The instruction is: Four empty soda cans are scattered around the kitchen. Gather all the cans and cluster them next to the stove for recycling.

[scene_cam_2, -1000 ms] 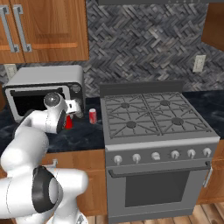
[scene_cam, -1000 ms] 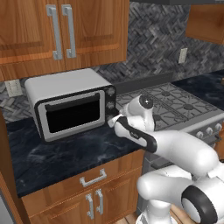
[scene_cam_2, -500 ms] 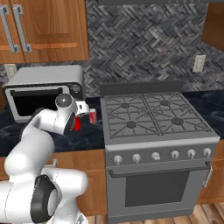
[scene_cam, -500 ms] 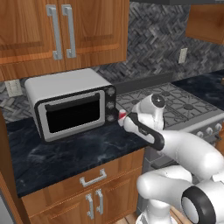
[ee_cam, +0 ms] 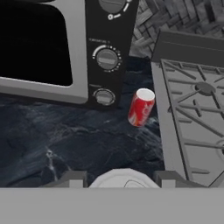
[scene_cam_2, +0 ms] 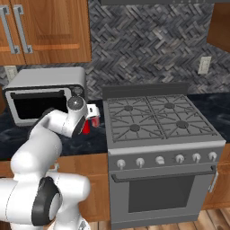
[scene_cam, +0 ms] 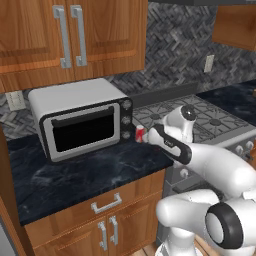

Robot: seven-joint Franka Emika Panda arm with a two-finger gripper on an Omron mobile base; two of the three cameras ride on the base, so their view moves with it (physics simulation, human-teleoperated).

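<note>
Soda can, carried: your claw is clamped on it for transport.
Soda can, standing: upright on the counter beside the stove, likely seeding the cluster.

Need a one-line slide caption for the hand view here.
Red-and-white soda can standing on the black counter between the toaster oven and the stove.

held can mostly hidden by arm
</note>
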